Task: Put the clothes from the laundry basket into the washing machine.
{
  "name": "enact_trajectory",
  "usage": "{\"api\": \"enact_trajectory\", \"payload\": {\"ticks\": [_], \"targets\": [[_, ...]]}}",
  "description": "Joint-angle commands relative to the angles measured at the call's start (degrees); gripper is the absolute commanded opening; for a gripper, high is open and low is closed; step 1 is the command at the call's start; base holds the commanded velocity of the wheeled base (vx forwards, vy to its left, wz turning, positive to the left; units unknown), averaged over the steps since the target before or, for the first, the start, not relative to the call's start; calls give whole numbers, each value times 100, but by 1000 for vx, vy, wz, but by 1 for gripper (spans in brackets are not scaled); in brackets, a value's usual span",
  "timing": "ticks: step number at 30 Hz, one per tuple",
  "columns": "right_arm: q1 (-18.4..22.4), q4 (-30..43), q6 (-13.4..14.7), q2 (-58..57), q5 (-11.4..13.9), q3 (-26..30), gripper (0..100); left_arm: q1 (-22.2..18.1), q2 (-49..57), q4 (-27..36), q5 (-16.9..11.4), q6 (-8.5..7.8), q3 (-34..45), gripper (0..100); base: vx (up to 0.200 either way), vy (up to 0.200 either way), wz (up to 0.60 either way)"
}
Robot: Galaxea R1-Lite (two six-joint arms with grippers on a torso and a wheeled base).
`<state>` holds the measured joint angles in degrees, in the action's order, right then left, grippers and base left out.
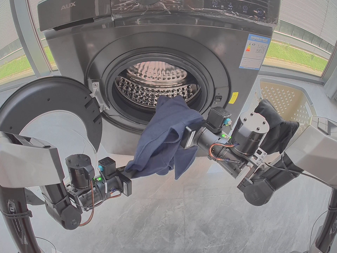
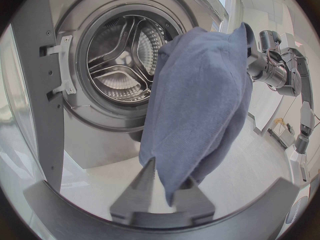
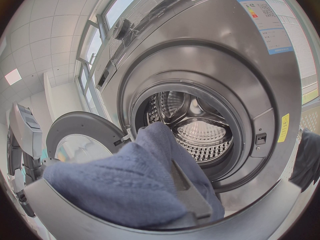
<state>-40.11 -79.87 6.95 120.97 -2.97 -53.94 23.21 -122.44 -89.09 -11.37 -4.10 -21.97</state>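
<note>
Garment of navy cloth (image 1: pixel 163 137) hangs just before the open drum of the washing machine (image 1: pixel 217 53), its top clamped in the right gripper (image 3: pixel 181 184) by the rim, a lower corner pinched in the left gripper (image 2: pixel 168 189), while a black garment (image 1: pixel 279 129) drapes over the laundry basket (image 1: pixel 284 97) alongside.

The right arm (image 1: pixel 224 144) stretched across to the left, wrist about level, its gripper (image 1: pixel 185 135) clamped on the cloth (image 1: pixel 165 134) near the top, one finger (image 3: pixel 187 192) bare. The left arm (image 1: pixel 87 190) sat lower, forearm pointing right, its gripper (image 2: pixel 168 187) pinching the cloth's bottom corner.
</note>
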Motion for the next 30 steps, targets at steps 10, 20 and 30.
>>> {"api": "enact_trajectory", "payload": {"ticks": [10,20,30], "targets": [[108,-2,-1,41,-1,-283,0,184,-201,-12,-453,-109,887,100,0,0,0],[117,33,-1,50,-1,-301,0,184,572,-3,-1315,-461,1423,100,0,0,0],[47,24,-1,129,-1,-239,0,228,599,-3,-638,-91,158,100,0,0,0]]}}
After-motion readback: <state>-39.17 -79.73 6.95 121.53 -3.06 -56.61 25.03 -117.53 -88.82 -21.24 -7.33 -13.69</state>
